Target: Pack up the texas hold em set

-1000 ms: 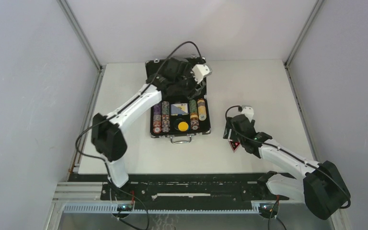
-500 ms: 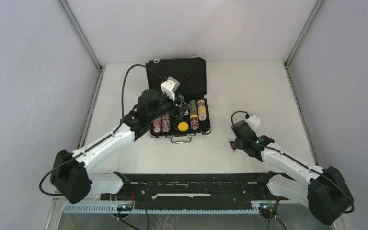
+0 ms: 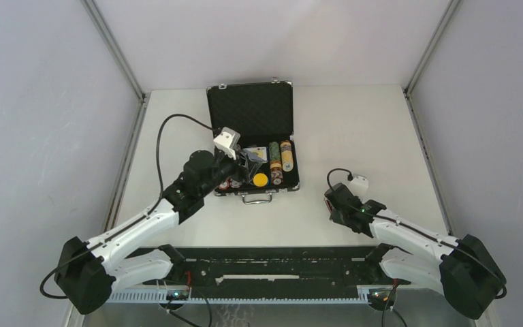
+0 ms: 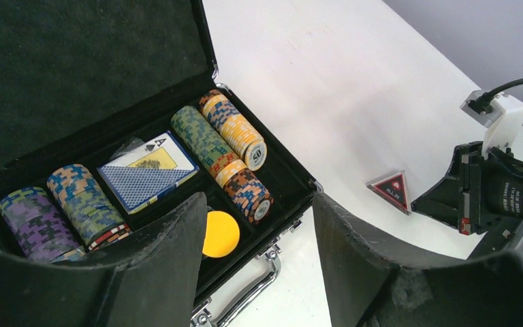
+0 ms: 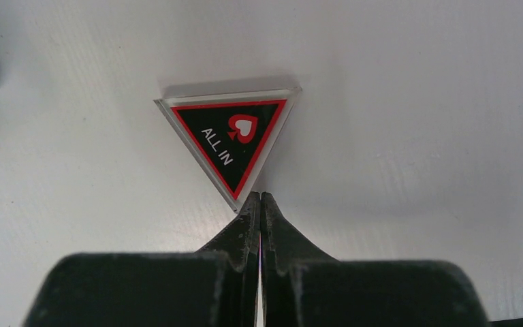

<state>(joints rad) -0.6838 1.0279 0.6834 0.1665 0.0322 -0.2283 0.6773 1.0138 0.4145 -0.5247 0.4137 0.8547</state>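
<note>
One case, deck, token; four chip rows

White table, grey walls (aluminium corner posts), even light.

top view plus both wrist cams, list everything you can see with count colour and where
briefcase: one, black with silver corners, open on the far middle of the table
chip rows: four, multicoloured, lying in the case, two on each side of the cards
card deck: one, blue back, centre compartment of the case
yellow button: one, yellow, in the case in front of the deck
triangle token: one, black with red edge, marked ALL IN, flat on the table right of the case
table: one, white
left gripper: one, black, open and empty, over the case's left half
right gripper: one, black, shut, tips at the token's near corner
</note>
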